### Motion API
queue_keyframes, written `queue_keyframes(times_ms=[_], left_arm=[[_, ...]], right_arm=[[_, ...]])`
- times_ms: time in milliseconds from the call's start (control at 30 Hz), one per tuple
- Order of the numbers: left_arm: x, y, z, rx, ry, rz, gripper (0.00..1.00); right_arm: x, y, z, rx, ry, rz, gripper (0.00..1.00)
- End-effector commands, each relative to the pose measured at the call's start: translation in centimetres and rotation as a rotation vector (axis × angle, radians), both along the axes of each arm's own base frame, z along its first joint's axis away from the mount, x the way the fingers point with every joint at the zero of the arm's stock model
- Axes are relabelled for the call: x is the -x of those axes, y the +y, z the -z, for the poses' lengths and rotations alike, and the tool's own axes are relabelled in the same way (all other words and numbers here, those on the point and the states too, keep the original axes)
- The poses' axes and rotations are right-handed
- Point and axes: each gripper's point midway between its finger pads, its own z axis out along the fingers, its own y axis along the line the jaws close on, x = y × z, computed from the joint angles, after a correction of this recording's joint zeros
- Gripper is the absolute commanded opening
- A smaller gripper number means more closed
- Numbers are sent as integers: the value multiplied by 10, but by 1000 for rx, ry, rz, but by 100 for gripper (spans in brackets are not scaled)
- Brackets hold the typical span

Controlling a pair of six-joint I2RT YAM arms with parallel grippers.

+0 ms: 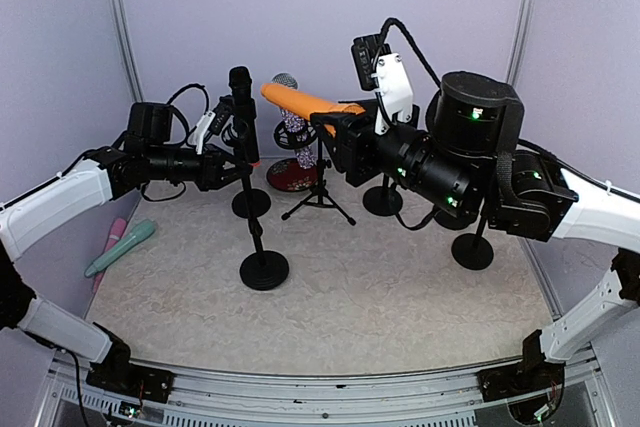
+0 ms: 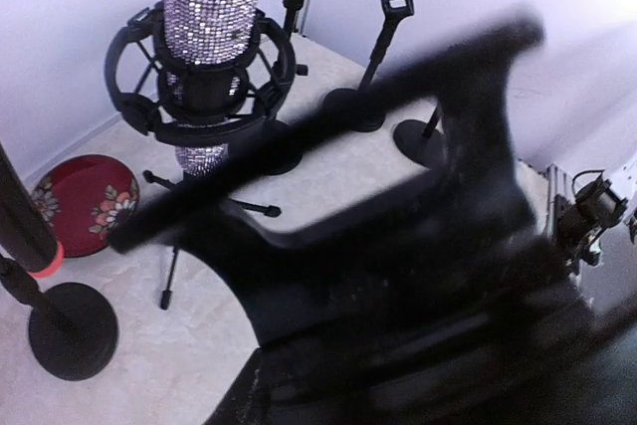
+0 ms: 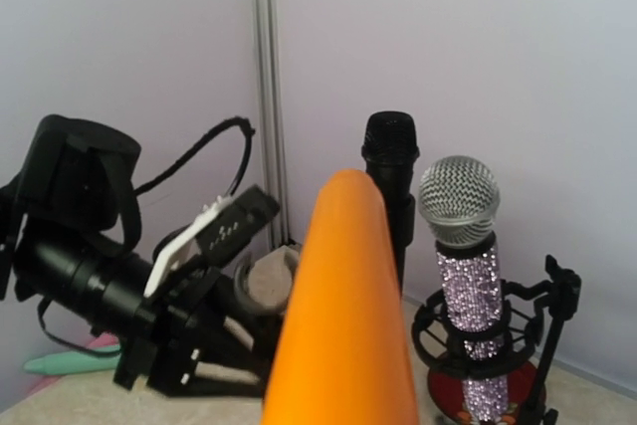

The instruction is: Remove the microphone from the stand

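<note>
The orange microphone [image 1: 305,100] hangs slanted in the air above the table's middle, with my right gripper [image 1: 338,119] shut on its lower end. It fills the middle of the right wrist view [image 3: 348,325] and hides the fingers there. The black stand [image 1: 256,232] rises from its round base [image 1: 264,270]. My left gripper [image 1: 232,139] is partly open at the stand's top. A blurred black clip [image 2: 398,196] crosses the left wrist view close to the lens and hides the fingertips. The orange microphone is apart from this stand.
A black microphone [image 1: 242,107] stands upright right behind my left gripper. A glittery microphone [image 1: 292,129] sits in a shock mount on a tripod, with a red bowl [image 1: 288,177] behind. Bare stands [image 1: 383,199] [image 1: 472,250] are on the right. A teal microphone [image 1: 120,247] lies at left.
</note>
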Motion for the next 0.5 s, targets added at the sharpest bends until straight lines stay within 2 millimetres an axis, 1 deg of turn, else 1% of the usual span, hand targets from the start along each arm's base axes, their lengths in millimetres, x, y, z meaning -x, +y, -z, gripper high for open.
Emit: queue_keyframes(times_ms=[0, 33, 100, 200, 233, 267, 333, 467], left_arm=[[22, -14, -17, -29, -129, 124, 43], [26, -13, -12, -52, -141, 138, 52], [34, -10, -6, -84, -146, 155, 66], [47, -3, -7, -124, -168, 178, 86], [52, -1, -8, -140, -174, 189, 95], [57, 2, -8, -159, -180, 200, 98], [65, 10, -8, -213, -198, 214, 99], [78, 30, -8, -360, -273, 238, 99]], right_arm=[[-3, -3, -7, -33, -13, 25, 0], [-3, -3, -7, -31, -13, 23, 0], [-4, 0, -7, -31, -14, 18, 0], [-5, 5, -6, -27, -11, 7, 0], [-5, 8, -6, -27, -10, 0, 0], [-5, 10, -5, -22, -7, -6, 0], [-5, 16, -4, -19, 0, -19, 0], [-8, 29, 7, 0, 43, -64, 0]])
